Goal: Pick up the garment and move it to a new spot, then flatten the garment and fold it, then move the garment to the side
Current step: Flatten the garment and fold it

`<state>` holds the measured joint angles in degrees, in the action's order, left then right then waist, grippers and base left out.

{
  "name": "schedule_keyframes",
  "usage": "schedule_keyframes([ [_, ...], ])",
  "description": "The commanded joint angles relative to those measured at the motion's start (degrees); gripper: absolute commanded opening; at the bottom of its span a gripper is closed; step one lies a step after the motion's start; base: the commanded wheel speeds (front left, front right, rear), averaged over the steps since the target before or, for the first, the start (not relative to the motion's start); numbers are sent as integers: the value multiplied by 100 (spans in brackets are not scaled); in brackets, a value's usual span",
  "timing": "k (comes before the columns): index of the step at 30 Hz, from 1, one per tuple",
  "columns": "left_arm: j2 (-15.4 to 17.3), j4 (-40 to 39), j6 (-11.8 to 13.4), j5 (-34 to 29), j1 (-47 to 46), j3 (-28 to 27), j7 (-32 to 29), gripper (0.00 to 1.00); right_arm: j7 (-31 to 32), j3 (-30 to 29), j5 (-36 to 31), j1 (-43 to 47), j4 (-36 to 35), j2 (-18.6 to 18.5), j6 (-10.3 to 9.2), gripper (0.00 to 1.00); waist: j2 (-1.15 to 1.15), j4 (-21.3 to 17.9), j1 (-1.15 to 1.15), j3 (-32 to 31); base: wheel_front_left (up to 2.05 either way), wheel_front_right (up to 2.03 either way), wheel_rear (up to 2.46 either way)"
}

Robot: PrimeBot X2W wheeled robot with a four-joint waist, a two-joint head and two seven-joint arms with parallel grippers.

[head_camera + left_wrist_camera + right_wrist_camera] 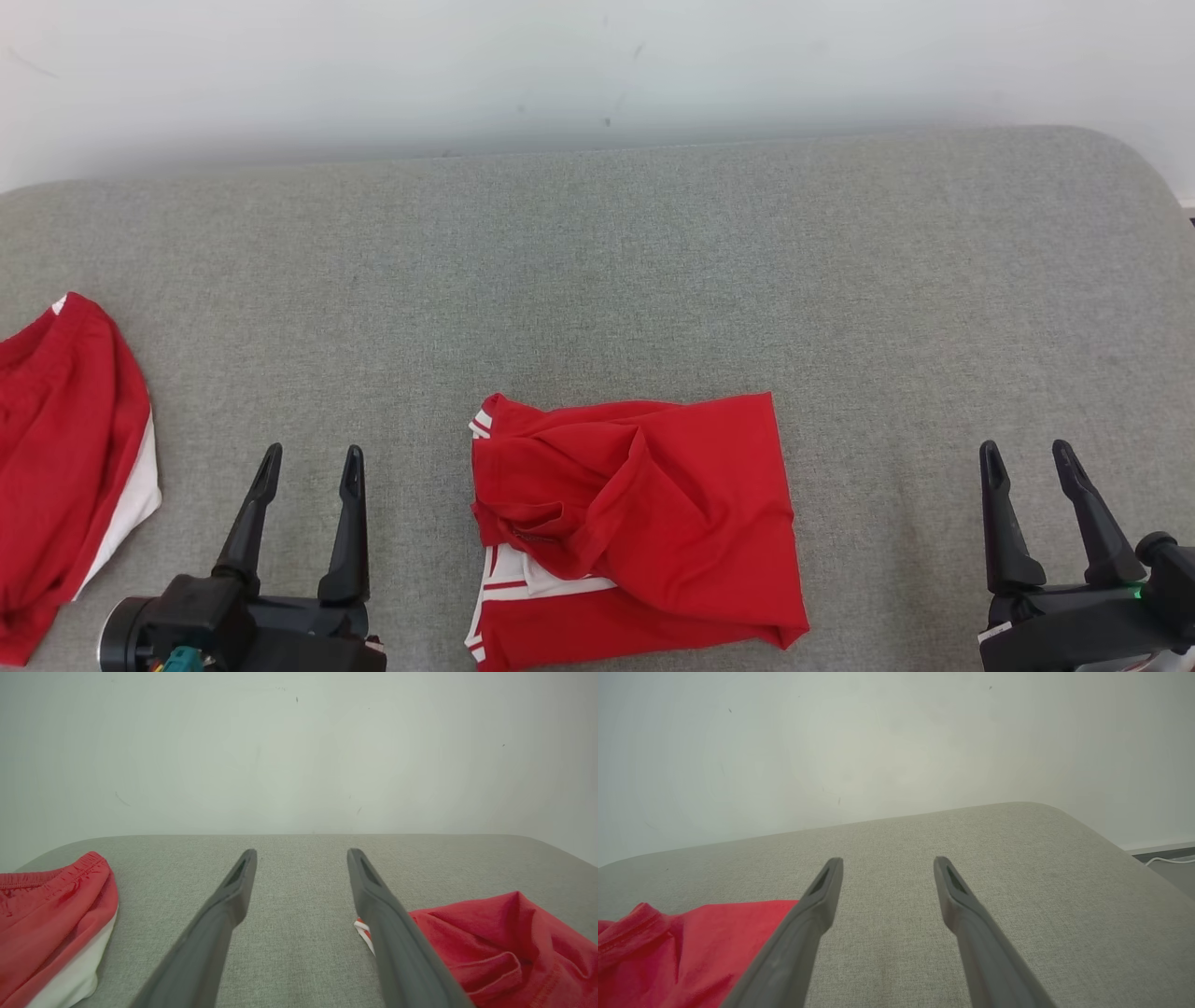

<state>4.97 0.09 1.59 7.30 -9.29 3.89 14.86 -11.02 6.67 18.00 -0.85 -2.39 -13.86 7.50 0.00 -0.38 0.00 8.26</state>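
Observation:
A red garment with white trim (635,523) lies bunched in a rough rectangle at the near middle of the grey padded surface (597,280). It also shows as the red garment (504,942) at the left wrist view's lower right and the red garment (691,947) at the right wrist view's lower left. My left gripper (312,460) hovers open to the garment's left, apart from it, nothing between its fingers. My right gripper (1027,453) stands open well to the garment's right, also empty. The same open left gripper (301,854) and right gripper (887,862) show above bare fabric.
A second red and white garment (65,467) lies at the surface's left edge, seen also as the second garment (51,924). A pale wall (597,65) rises behind the surface. The surface's rounded right corner (1064,816) drops to a floor with a white cable (1169,860).

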Motion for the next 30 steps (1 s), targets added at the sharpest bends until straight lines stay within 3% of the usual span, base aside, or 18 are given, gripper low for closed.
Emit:
schedule_keyframes([
  [1, 36, 5, -6, 30, 62, 0, 8, 100, 26, -3, -40, 39, 9, 4, -2, 100, 0, 2, 0, 0, 0, 0, 0],
  [2, 41, 2, -5, 32, 66, 5, 9, 100, 36, 5, -37, 45, 12, 10, -2, 100, 0, 4, 0, 1, 0, 0, 0],
  [3, 46, -1, -7, 39, 69, 8, 9, 100, 34, 5, -34, 46, 8, 20, -2, 42, 0, 8, 0, 2, 0, 0, 0],
  [4, 49, -3, -11, 45, 64, 14, 10, 100, 59, 5, -14, 48, 7, 38, -2, 0, 0, 15, 0, 4, 0, 0, 0],
  [12, 29, -88, 19, 59, -12, 92, 12, 100, 178, 722, 169, -301, 134, -13, -2, 0, 0, 116, 0, 138, 0, 0, 0],
  [15, 14, -77, 15, 65, -92, 131, 14, 100, 143, 1256, 295, -644, 359, 36, -2, 0, 0, 200, 0, 218, 0, 0, 0],
  [21, -38, 6, 23, 122, -191, 231, 18, 100, -33, 2199, 623, -1460, 1203, 144, -2, 0, 0, 437, 0, 351, 0, 0, 0],
  [30, -87, 90, 15, 171, -319, 333, 21, 100, -264, 3077, 1108, -2460, 2725, 192, -2, 0, 0, 746, 0, 493, 0, 0, 0],
])
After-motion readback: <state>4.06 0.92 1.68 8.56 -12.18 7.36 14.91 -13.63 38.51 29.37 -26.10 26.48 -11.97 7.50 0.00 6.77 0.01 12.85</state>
